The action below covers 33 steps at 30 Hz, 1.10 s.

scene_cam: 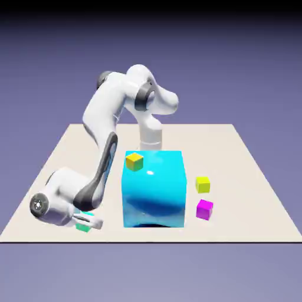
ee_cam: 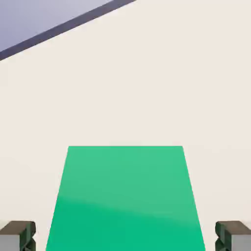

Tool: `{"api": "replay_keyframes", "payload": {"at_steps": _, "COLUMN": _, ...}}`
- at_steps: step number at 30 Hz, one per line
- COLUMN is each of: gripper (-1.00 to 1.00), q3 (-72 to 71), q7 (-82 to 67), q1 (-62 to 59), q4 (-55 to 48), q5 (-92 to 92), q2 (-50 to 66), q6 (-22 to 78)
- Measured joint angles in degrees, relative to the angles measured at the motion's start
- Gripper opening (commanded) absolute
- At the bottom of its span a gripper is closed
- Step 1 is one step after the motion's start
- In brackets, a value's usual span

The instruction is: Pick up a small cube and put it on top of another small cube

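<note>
Gripper (ee_cam: 125, 238) sits low at the table's (scene_cam: 248, 177) near corner on the exterior view's left, fingertips (ee_cam: 17, 235) flanking the small teal cube (ee_cam: 125, 201) with slight gaps, so whether it's clamped I can't tell; lifting early risks dropping it short of the yellow cube (scene_cam: 134, 161) on the big cyan cube (scene_cam: 154, 189).

A cream table (scene_cam: 248, 153) carries a big glossy cyan cube (scene_cam: 154, 189) at centre, a lime cube (scene_cam: 203, 184) and a magenta cube (scene_cam: 204, 209) on the exterior view's right, and a teal cube (ee_cam: 125, 201) on its left.
</note>
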<state>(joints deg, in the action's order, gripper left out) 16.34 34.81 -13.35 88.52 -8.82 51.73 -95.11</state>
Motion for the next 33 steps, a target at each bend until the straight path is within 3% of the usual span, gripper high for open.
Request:
{"api": "replay_keyframes", "payload": {"at_steps": 6, "gripper": -1.00, "q3": 0.18, "q7": 2.18, "q1": 0.45, "q4": -9.53, "q5": 1.20, "q2": -3.38, "q6": 8.98}}
{"api": "replay_keyframes", "payload": {"at_steps": 23, "gripper": -1.00, "q3": -34.87, "q7": 7.34, "q1": 15.29, "q4": 19.76, "q5": 24.74, "q2": -35.53, "q6": -3.26}}
{"api": "replay_keyframes", "payload": {"at_steps": 33, "gripper": -1.00, "q3": -55.63, "q7": 3.33, "q1": 19.27, "q4": 38.85, "q5": 36.67, "q2": -42.31, "q6": -8.98}}
